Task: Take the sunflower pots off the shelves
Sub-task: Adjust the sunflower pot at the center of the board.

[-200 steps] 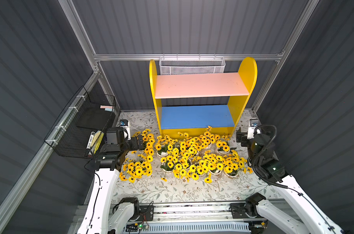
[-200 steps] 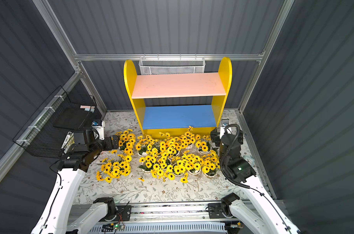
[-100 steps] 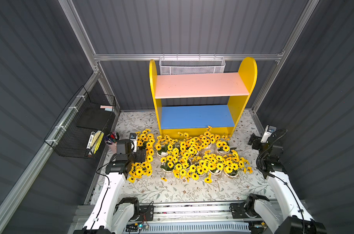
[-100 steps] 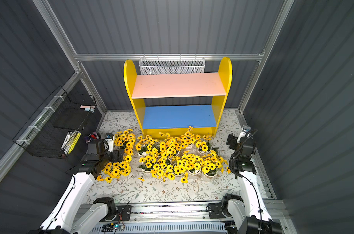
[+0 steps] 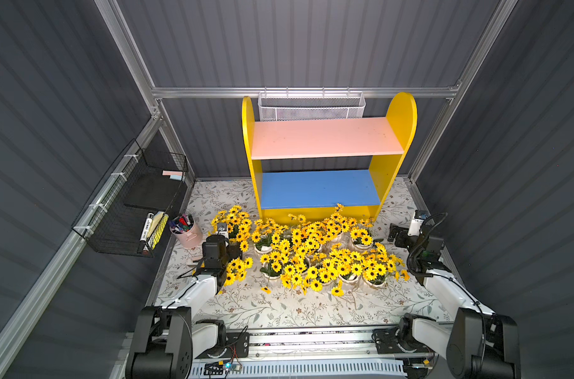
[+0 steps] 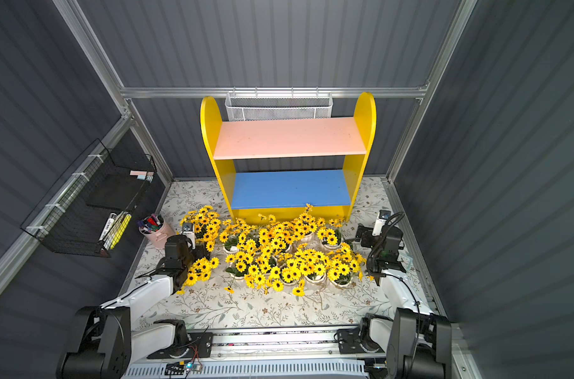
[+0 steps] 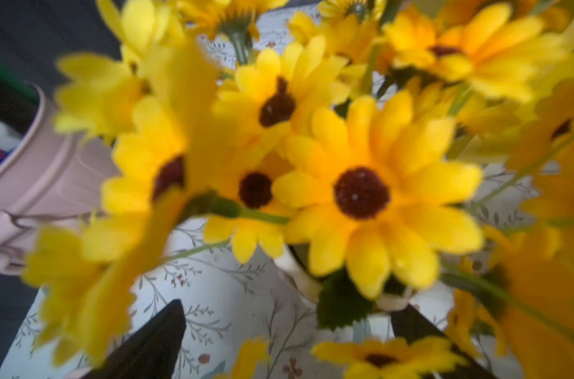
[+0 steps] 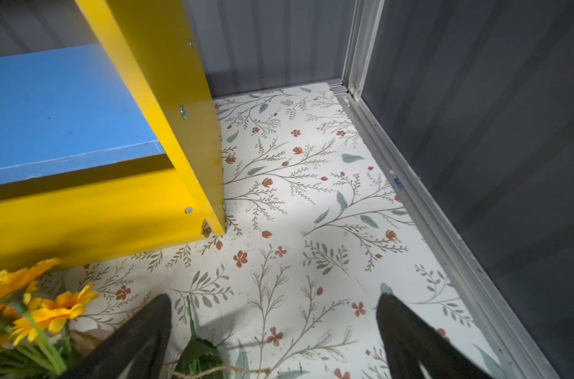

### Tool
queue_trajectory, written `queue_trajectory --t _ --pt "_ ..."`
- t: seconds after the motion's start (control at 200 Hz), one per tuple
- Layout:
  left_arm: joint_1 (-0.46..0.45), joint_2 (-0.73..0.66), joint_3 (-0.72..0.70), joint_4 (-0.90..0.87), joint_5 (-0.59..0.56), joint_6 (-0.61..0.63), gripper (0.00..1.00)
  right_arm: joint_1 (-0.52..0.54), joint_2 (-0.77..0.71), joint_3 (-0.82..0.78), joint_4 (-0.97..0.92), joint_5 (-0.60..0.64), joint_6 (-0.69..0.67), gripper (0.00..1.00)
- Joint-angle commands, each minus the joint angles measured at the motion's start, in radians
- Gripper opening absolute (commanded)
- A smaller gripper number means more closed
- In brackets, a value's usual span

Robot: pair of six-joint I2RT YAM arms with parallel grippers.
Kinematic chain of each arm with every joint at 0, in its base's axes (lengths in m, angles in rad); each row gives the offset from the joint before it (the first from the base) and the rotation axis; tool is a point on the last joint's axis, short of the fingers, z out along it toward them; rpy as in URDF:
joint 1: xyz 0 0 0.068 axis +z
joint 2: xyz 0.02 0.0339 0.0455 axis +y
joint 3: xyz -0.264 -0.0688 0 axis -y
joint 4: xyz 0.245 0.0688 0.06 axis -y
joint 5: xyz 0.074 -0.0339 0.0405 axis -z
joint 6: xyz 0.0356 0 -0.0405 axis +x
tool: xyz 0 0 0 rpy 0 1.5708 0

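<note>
The sunflower pots [image 5: 312, 256] stand clustered on the flowered mat [image 5: 279, 311] in front of the shelves [image 5: 325, 137]. The left gripper [image 7: 292, 305] is spread wide over 1 pot at the cluster's left edge. The right gripper [image 8: 274, 297] is spread wide above the mat beside the shelves.

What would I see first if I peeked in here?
A big crowd of sunflower pots covers the floor right in front of the shelves. The shelves are bright yellow, with a pink board above and a blue board below, both bare. A pink cup of pens sits left of the flowers.
</note>
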Motion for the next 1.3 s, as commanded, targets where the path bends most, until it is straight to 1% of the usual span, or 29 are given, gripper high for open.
queue_trajectory --t 0.0,0.13,0.17,0.23,0.335,0.535,0.57,0.585,0.63,0.695,0.735,0.83,0.89,0.945,1.075,1.146,1.181,1.221,1.296 --pt "-0.012 0.067 -0.086 0.102 -0.062 0.013 0.99 0.003 0.034 -0.005 0.106 -0.06 0.011 0.99" --pt "-0.017 0.075 -0.073 0.098 -0.035 0.017 0.99 0.008 0.052 0.001 0.114 -0.062 0.006 0.99" --pt "-0.027 0.058 -0.085 0.098 -0.06 0.028 0.99 0.011 0.055 0.001 0.123 -0.058 0.004 0.99" --pt "-0.041 0.002 -0.115 0.095 -0.082 0.026 0.99 0.017 0.061 0.008 0.114 -0.057 -0.002 0.99" --pt "-0.085 -0.129 -0.145 0.011 -0.132 0.036 0.99 0.024 0.069 0.022 0.112 -0.053 -0.005 0.99" --pt "-0.098 -0.286 -0.123 -0.083 -0.123 0.015 0.99 0.032 0.069 0.039 0.092 -0.038 -0.009 0.99" --pt "-0.099 -0.316 -0.091 -0.139 -0.143 0.04 0.99 0.031 0.069 0.037 0.09 -0.041 -0.009 0.99" --pt "-0.099 -0.328 -0.076 -0.164 -0.151 0.041 0.99 0.031 0.095 0.038 0.089 -0.044 -0.01 0.99" --pt "-0.099 -0.367 -0.029 -0.232 -0.184 0.042 0.99 0.033 0.104 0.042 0.085 -0.047 -0.012 0.99" --pt "-0.099 -0.378 0.044 -0.342 -0.258 0.106 0.99 0.033 0.105 0.041 0.081 -0.042 -0.009 0.99" --pt "-0.099 -0.383 0.067 -0.372 -0.293 0.13 0.99 0.033 0.107 0.04 0.079 -0.041 -0.006 0.99" --pt "-0.092 -0.36 0.081 -0.407 -0.49 0.135 0.99 0.033 0.117 0.038 0.079 -0.039 0.001 0.99" --pt "-0.075 -0.336 0.079 -0.423 -0.517 0.143 0.99 0.031 0.123 0.038 0.08 -0.03 0.013 0.99" --pt "-0.043 -0.332 0.079 -0.459 -0.554 0.077 0.99 0.032 0.125 0.04 0.078 -0.034 0.017 0.99" --pt "0.105 -0.368 0.084 -0.547 -0.465 -0.03 0.99 0.032 0.135 0.052 0.066 -0.054 0.023 0.99" --pt "0.151 -0.386 0.084 -0.558 -0.443 -0.053 0.99 0.032 0.148 0.047 0.086 -0.065 0.05 0.99" --pt "0.174 -0.391 0.085 -0.571 -0.437 -0.09 0.99 0.032 0.158 0.042 0.104 -0.074 0.06 0.99" --pt "0.208 -0.393 0.091 -0.584 -0.396 -0.099 0.99 0.033 0.162 0.044 0.101 -0.08 0.06 0.99" --pt "0.24 -0.38 0.089 -0.599 -0.379 -0.153 0.99 0.031 0.156 0.044 0.101 -0.075 0.059 0.99"
